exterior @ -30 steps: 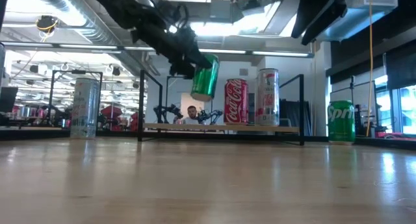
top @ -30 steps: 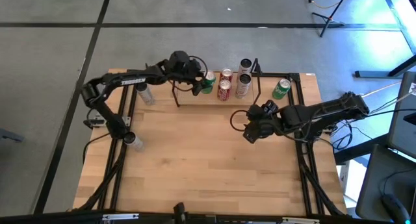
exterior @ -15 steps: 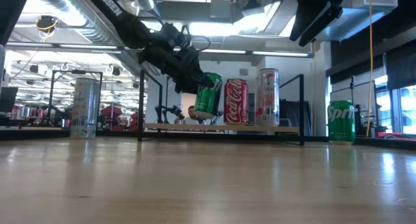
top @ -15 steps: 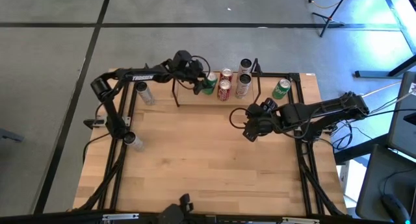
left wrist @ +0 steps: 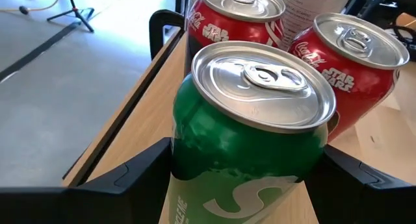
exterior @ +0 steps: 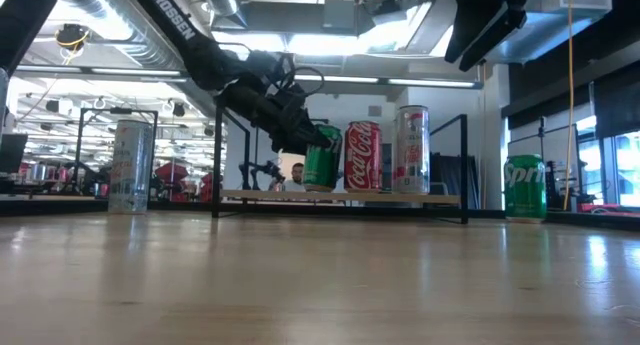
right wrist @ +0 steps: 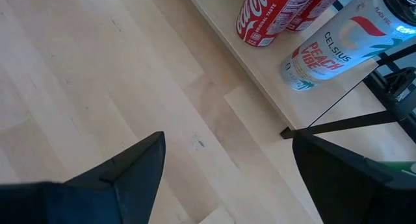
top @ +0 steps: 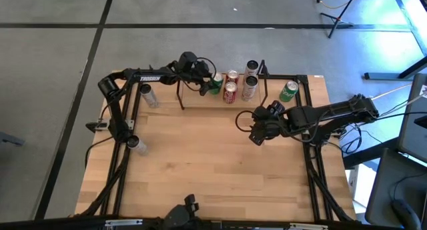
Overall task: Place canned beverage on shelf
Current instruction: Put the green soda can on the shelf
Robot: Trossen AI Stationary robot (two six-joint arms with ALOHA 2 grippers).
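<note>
Left gripper (top: 205,84): at the table's 12 o'clock edge, clamped around the green can (left wrist: 250,146).
Green can: upright on the shelf (exterior: 340,196), just beside the red cola can (exterior: 363,156) at its 9 o'clock side in the low view.
Shelf: also holds a second red can (left wrist: 354,62) and two tall white cans (exterior: 412,150).
Right gripper (top: 256,132): above mid-table toward 3 o'clock, fingers spread wide, empty.
</note>
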